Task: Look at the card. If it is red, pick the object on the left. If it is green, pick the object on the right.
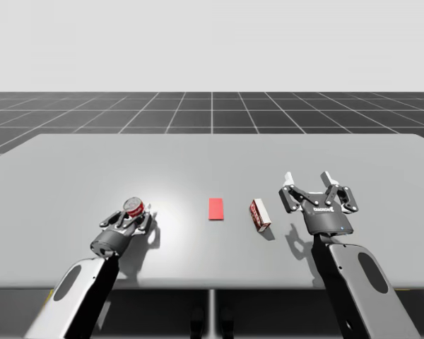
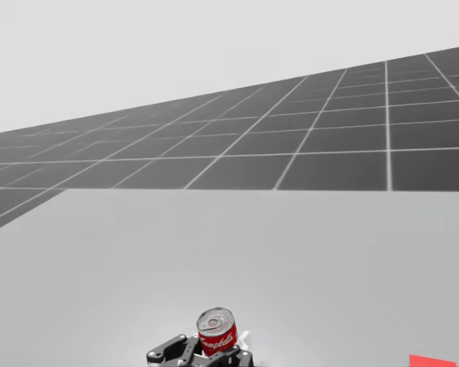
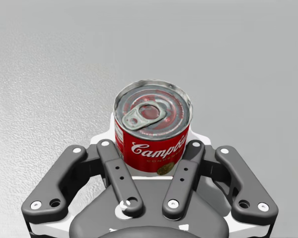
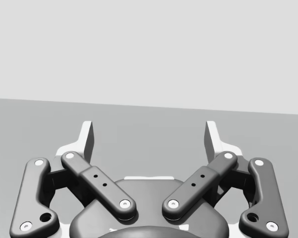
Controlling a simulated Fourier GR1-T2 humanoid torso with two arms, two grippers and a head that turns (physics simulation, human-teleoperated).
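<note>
In the left wrist view, my left gripper [image 3: 151, 148] squeezes the red can [image 3: 152, 124] with 2 fingers, maybe just off the table [image 1: 198, 159]. From high up, a red card [image 1: 216, 208] lies between can and box [image 1: 260, 215]. My right gripper [image 4: 149, 139] stands wide apart.

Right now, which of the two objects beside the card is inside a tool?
The red can, clamped in my left tool; the red box sits untouched.

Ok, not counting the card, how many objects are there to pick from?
2. A red can at the left, gripped in my left pincer. A red box lying just right of the red card, apart from my open right pincer. Nothing looks hidden.
</note>
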